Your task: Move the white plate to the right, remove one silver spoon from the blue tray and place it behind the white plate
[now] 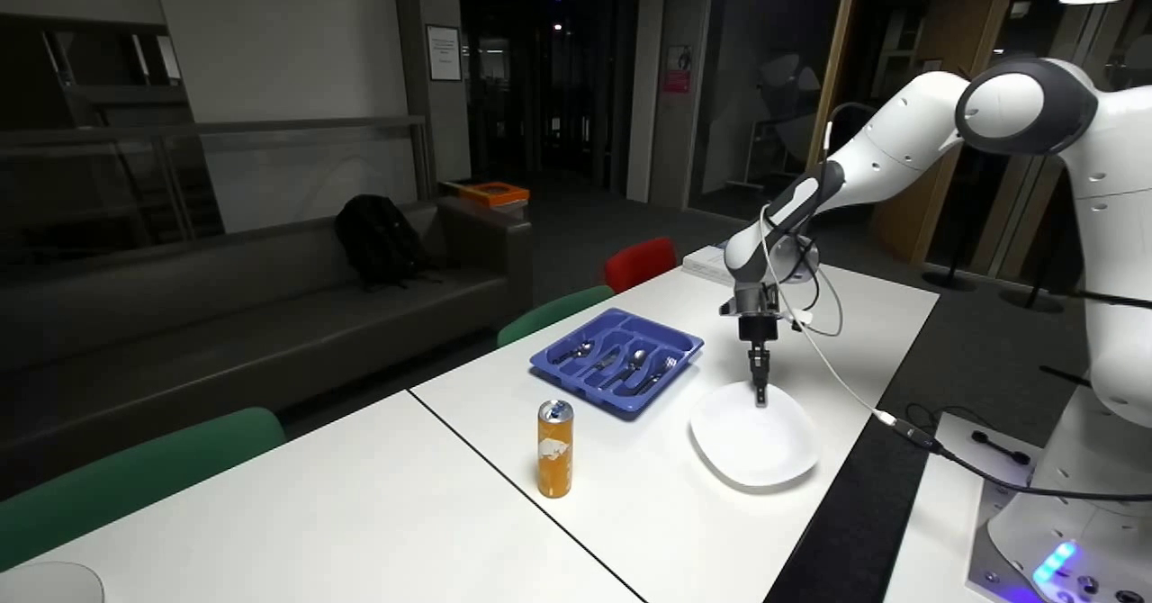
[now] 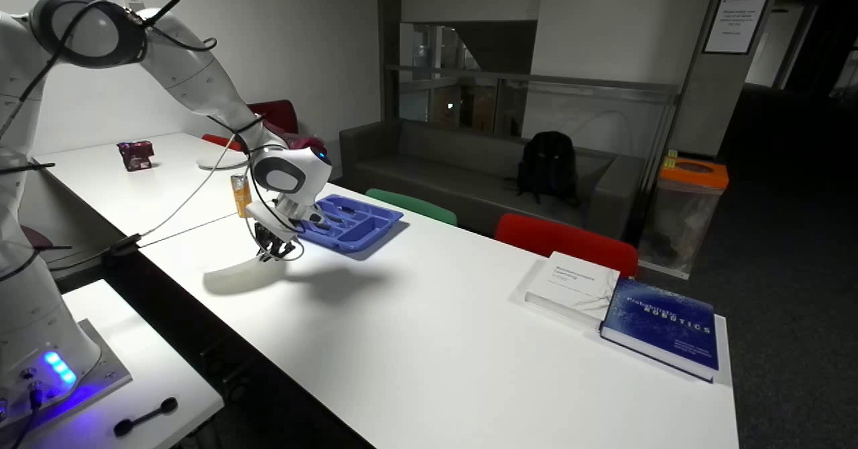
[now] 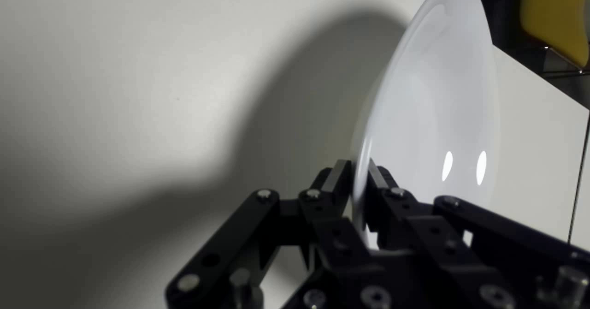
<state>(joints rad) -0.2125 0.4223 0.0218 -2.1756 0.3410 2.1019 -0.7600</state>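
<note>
- Wrist view: the black hand grasps the rim of the glossy round white plate.
- Grip firmly; carry smoothly rightward.
- Set flat before release.

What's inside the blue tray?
In an exterior view, the blue tray holds dark-handled spoons, a fork and what looks like a knife. Its near wall hides some of the bottom from me.

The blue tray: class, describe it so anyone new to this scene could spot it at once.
In an exterior view, start at the white table. On it, in that view, the blue tray lies left of the white plate and beyond the orange can. Unlike those neighbours, it is rectangular and divided into compartments, with cutlery inside.
</note>
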